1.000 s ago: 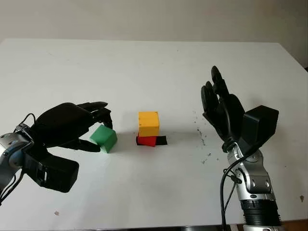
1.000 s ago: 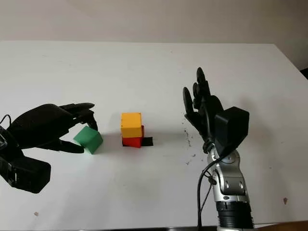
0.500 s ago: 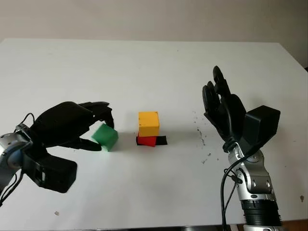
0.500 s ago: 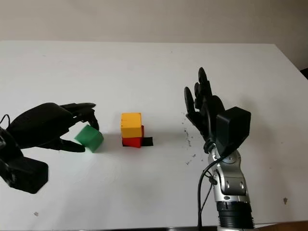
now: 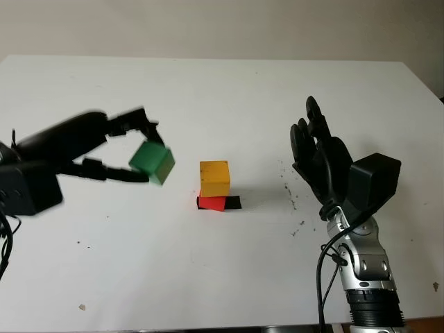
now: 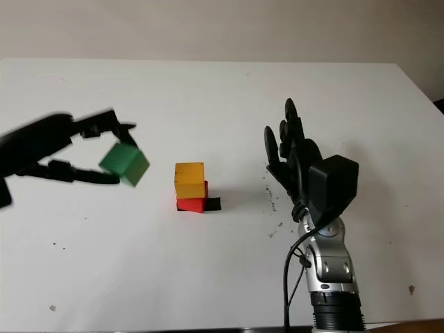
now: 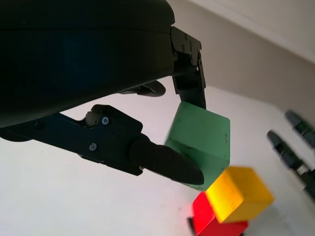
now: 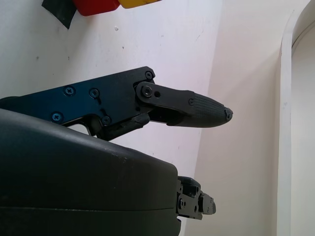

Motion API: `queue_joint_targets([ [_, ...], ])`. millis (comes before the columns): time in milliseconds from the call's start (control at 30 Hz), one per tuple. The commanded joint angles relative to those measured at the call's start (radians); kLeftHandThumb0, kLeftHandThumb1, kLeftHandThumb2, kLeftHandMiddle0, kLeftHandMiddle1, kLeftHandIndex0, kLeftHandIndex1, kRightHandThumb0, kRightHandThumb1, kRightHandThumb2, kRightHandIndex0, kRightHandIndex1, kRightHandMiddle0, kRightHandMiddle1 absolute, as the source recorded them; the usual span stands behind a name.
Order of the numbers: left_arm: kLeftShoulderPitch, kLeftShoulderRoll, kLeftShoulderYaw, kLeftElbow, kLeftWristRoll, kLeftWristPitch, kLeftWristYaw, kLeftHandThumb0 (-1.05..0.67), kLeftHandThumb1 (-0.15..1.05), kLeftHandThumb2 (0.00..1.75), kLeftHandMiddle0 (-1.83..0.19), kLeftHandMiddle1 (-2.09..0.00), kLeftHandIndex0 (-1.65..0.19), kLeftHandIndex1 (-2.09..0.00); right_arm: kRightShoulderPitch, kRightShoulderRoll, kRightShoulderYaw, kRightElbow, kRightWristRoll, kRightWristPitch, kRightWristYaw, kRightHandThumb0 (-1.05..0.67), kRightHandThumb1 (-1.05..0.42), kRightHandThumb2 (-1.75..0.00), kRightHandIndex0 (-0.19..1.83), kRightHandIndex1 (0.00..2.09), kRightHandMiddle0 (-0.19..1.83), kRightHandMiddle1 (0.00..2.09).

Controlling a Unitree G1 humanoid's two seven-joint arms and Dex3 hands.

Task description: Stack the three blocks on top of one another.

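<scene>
A yellow block (image 5: 214, 178) sits on a red block (image 5: 211, 202) at the middle of the white table (image 5: 222, 97). My left hand (image 5: 135, 149) is shut on a green block (image 5: 152, 163) and holds it in the air, tilted, to the left of the stack and a little above its top. In the left wrist view the green block (image 7: 200, 143) is pinched between the fingers, with the yellow block (image 7: 238, 193) and red block (image 7: 214, 221) beyond it. My right hand (image 5: 320, 156) is open and raised to the right of the stack.
A black patch (image 5: 233, 202) lies on the table under the red block. Dark specks (image 5: 291, 198) mark the table between the stack and my right hand. The table's far edge (image 5: 208, 57) meets a pale wall.
My left hand has lifted the green block off the table and carried it up and slightly toward the stack. The right hand has not moved.
</scene>
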Motion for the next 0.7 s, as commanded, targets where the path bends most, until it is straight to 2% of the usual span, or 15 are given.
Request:
queue_joint_targets([
  [0, -0.028, -0.028, 0.029, 0.016, -0.043, 0.032, -0.009, -0.45, 1.04, 0.06, -0.39, -0.08, -0.31, -1.33, 0.008, 0.005, 0.001, -0.017, -0.002, -0.009, -0.002, -0.56, -1.05, -0.58, -0.10, 0.05, -0.09, 0.05],
  [133, -0.045, -0.067, 0.049, -0.010, -0.083, 0.162, 0.008, -0.48, 1.00, 0.05, -0.41, -0.07, -0.46, -1.11, 0.013, 0.001, 0.005, -0.022, -0.011, -0.003, -0.004, -0.55, -1.05, -0.58, -0.10, 0.05, -0.10, 0.05],
  [200, -0.047, -0.076, 0.053, -0.042, -0.076, 0.214, 0.024, -0.49, 0.99, 0.05, -0.42, -0.07, -0.49, -1.09, 0.014, 0.001, 0.004, -0.023, -0.013, -0.002, -0.004, -0.55, -1.05, -0.58, -0.11, 0.05, -0.09, 0.05],
  [333, -0.078, -0.092, 0.032, -0.158, -0.046, 0.366, 0.058, -0.50, 0.98, 0.05, -0.45, -0.07, -0.49, -1.18, 0.015, 0.003, 0.002, -0.028, -0.012, 0.007, -0.005, -0.54, -1.05, -0.58, -0.10, 0.05, -0.09, 0.05],
  [533, -0.125, -0.117, -0.013, -0.278, -0.014, 0.568, 0.056, -0.50, 0.97, 0.05, -0.48, -0.07, -0.43, -1.30, 0.016, 0.011, 0.005, -0.031, -0.011, 0.009, -0.009, -0.53, -1.05, -0.58, -0.11, 0.05, -0.09, 0.05],
  [667, -0.139, -0.170, -0.056, -0.279, 0.016, 0.573, 0.061, -0.47, 0.98, 0.05, -0.49, -0.06, -0.34, -1.53, 0.015, 0.016, 0.008, -0.025, -0.020, 0.006, -0.015, -0.52, -1.05, -0.57, -0.10, 0.06, -0.08, 0.06],
])
